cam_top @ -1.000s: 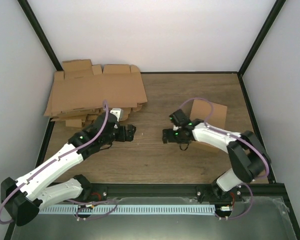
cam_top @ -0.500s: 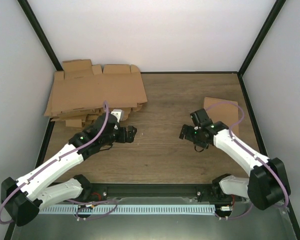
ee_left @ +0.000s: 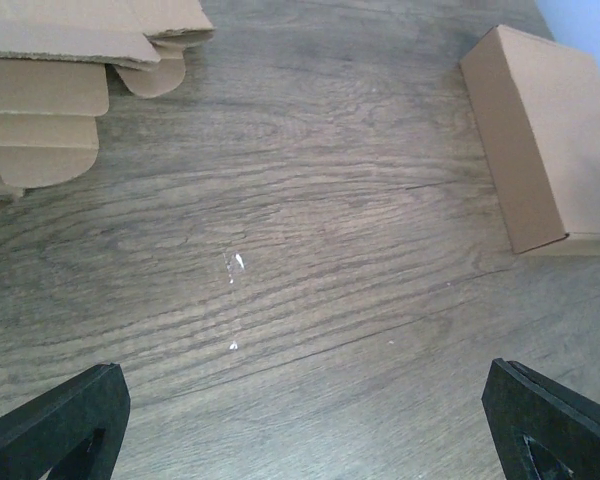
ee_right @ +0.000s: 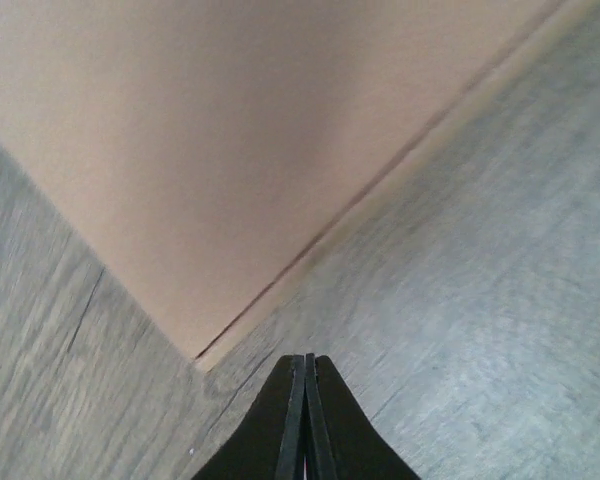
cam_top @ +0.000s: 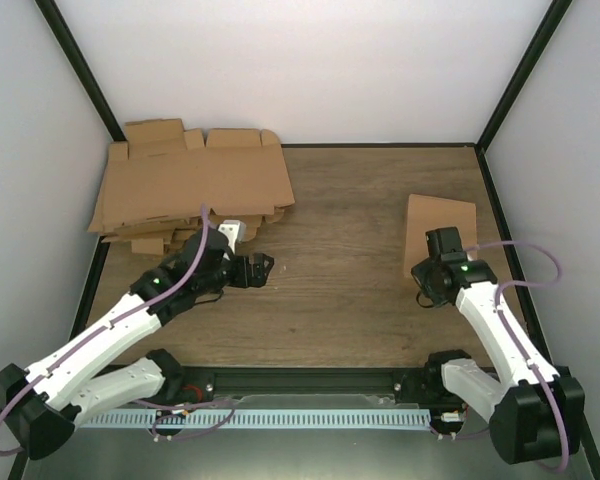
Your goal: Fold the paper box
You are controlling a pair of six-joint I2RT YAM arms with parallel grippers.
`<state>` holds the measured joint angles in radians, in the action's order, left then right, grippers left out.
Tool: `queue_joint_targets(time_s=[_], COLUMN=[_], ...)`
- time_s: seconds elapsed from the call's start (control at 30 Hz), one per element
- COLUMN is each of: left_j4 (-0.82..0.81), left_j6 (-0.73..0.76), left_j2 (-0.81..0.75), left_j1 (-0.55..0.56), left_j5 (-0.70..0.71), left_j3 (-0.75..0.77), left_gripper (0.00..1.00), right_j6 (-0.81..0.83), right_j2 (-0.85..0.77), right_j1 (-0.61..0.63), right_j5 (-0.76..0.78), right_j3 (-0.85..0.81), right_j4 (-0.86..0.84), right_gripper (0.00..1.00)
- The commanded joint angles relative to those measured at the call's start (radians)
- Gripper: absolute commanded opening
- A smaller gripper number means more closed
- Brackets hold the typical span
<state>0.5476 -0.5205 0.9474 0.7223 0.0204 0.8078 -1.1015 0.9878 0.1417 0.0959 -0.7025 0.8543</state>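
Note:
The paper box lies closed as a shallow brown rectangular box at the right of the table. It also shows at the upper right of the left wrist view as the paper box. My right gripper is shut on nothing, its tips just short of the near corner of the box and above the wood. My left gripper hovers left of the table's middle, open wide, with only bare wood between its fingers.
A pile of flat brown cardboard blanks lies at the back left, its flaps reaching into the left wrist view. White walls and black frame posts close in the table on three sides.
My right arm has swung from the table's middle to the right and up, to the box's near corner, and its jaws have closed. The left arm has barely shifted.

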Motion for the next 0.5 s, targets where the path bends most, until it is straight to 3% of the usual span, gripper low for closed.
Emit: queue_joint_targets(time_s=[0.0, 0.13, 0.27, 0.37, 0.47], left_j4=[-0.016, -0.017, -0.013, -0.012, -0.010], left_j6=[-0.018, -0.021, -0.010, -0.009, -0.005], left_j2=[-0.033, -0.041, -0.036, -0.031, -0.028], left_j1=[-0.003, -0.003, -0.004, -0.003, -0.004], left_j5=[-0.020, -0.032, -0.039, -0.045, -0.038], left_j3=[-0.009, -0.009, -0.005, -0.005, -0.009], left_gripper=[1.00, 1.00, 1.00, 1.00, 1.00], right_j6=[-0.283, -0.299, -0.318, -0.262, -0.168], right_j2=[-0.046, -0.090, -0.024, 0.028, 0.137], right_j1=[-0.022, -0.039, -0.057, -0.084, -0.171], right_j5=[0.166, 0.155, 0.120, 0.118, -0.004], right_j3=[0.027, 0.074, 0.093, 0.121, 0.096], right_j4=[0.126, 0.039, -0.022, -0.185, -0.326], right_gripper=[0.01, 0.01, 0.01, 0.01, 0.01])
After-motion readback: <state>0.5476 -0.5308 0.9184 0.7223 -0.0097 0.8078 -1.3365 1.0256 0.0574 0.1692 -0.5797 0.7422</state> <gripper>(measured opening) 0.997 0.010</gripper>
